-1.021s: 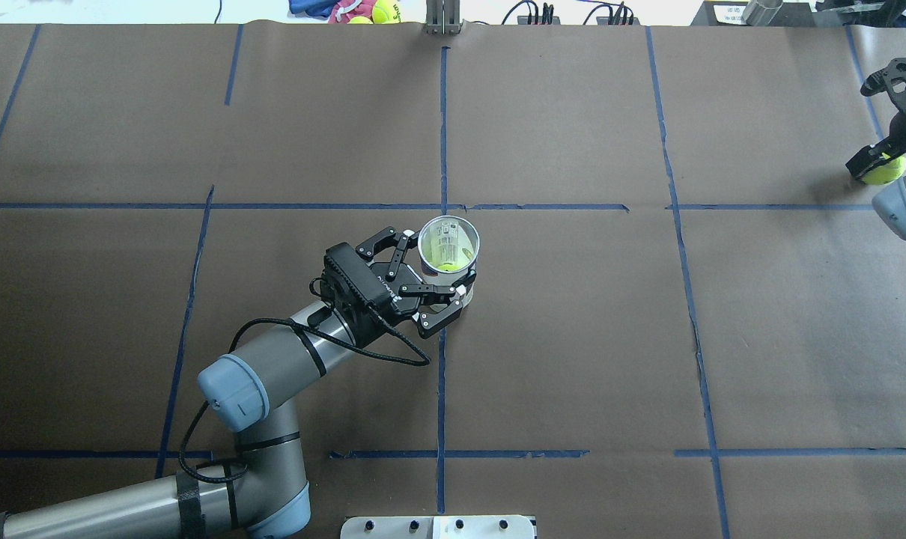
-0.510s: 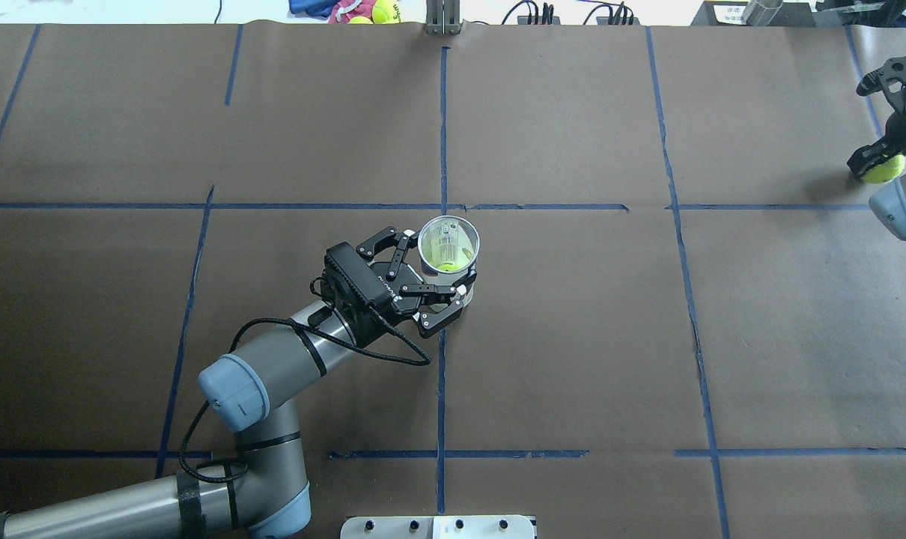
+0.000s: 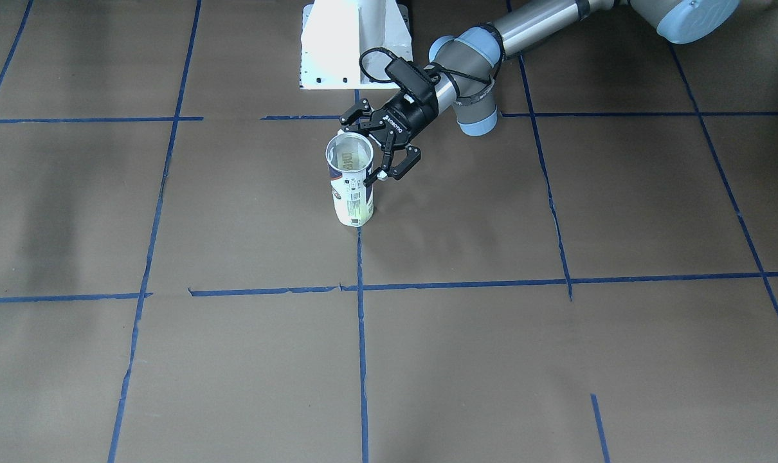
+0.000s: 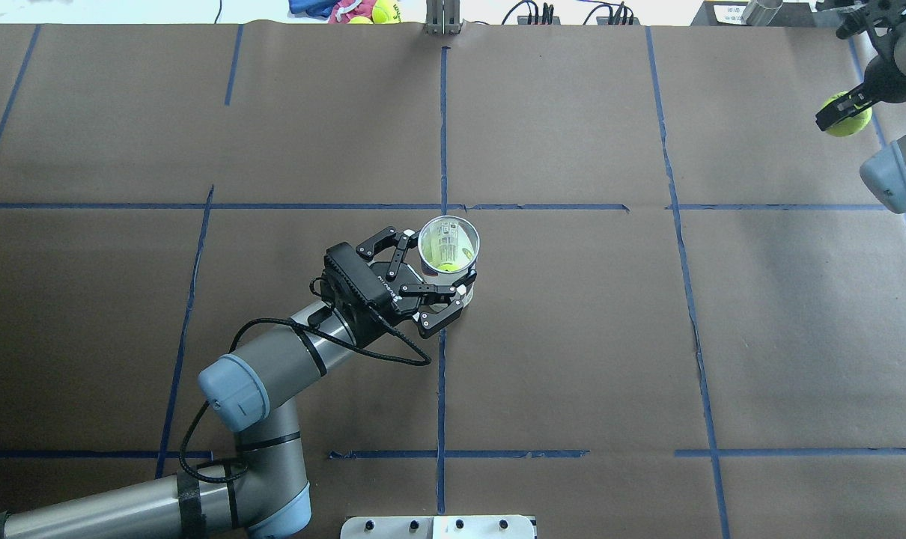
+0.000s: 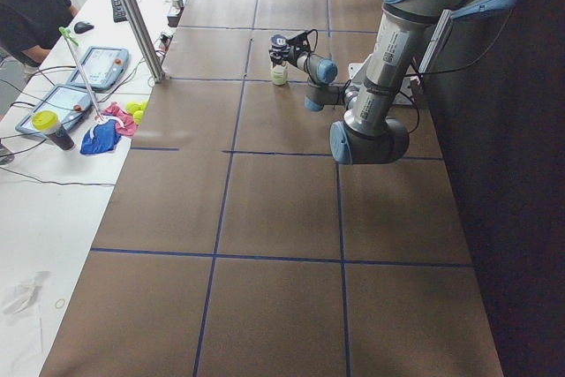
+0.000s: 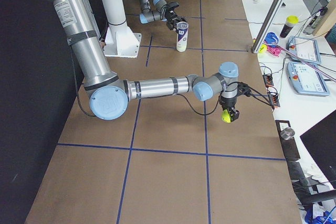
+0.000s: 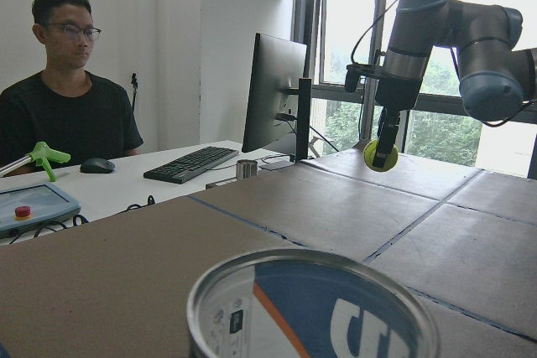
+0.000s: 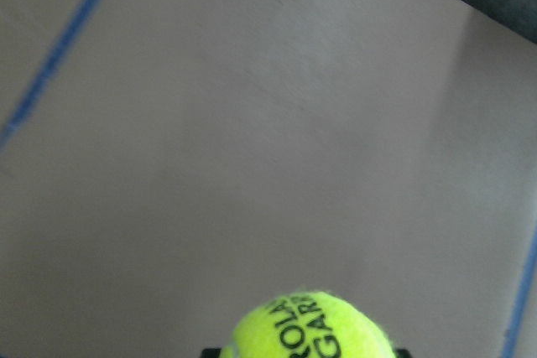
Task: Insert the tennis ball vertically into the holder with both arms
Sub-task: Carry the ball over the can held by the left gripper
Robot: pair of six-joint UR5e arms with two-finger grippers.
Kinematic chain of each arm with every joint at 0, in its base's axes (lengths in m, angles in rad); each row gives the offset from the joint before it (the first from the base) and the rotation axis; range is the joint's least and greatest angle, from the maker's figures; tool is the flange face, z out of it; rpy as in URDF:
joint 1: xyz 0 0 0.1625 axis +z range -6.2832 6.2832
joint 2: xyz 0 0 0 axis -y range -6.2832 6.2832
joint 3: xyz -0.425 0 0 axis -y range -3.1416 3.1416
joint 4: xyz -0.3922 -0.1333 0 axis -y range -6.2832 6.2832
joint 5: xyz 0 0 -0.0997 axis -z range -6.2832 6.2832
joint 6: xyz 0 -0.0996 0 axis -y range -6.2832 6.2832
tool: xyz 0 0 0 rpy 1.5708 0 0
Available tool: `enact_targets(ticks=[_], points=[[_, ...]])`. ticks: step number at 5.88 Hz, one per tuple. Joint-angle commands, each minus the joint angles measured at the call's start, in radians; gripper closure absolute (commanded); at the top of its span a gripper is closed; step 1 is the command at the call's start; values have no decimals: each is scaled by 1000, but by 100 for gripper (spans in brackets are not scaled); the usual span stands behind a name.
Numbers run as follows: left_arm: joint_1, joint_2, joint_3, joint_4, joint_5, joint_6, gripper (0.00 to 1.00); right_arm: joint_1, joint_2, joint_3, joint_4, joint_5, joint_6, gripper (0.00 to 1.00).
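The holder (image 4: 448,245) stands upright at mid-table, a white can with a navy band and an open top; it also shows in the front view (image 3: 350,196) and close up in the left wrist view (image 7: 310,308). A yellow-green ball (image 4: 446,265) lies at its bottom. My left gripper (image 4: 438,269) is shut on the holder's side. My right gripper (image 4: 841,117) is shut on the tennis ball (image 4: 850,124) and holds it above the far right of the table. The ball also shows in the right side view (image 6: 227,116) and the right wrist view (image 8: 309,329).
The white pedestal base (image 3: 353,45) stands at the robot's side of the table. A metal post (image 4: 443,19) and spare tennis balls (image 4: 384,10) sit at the far edge. An operator (image 5: 26,6) sits at a desk with tablets beyond that edge.
My right gripper has risen and moved toward the far edge with the tennis ball in it. The left gripper and the holder have not moved.
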Motion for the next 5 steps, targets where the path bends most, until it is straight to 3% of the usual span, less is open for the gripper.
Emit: enact_targets(ticks=[1,2,3,5], points=[[0,1,2,1,0,2,10,-35,36,245,-85,227,261,98],[0,3,2,0,0,2,10,-53,78,294,-85,348,390,97],[0,4,2,0,0,2,10,-123,83,362,-79,395,511,97],[0,3,2,0,0,2,10,-293,196,459,-73,339,888,96]])
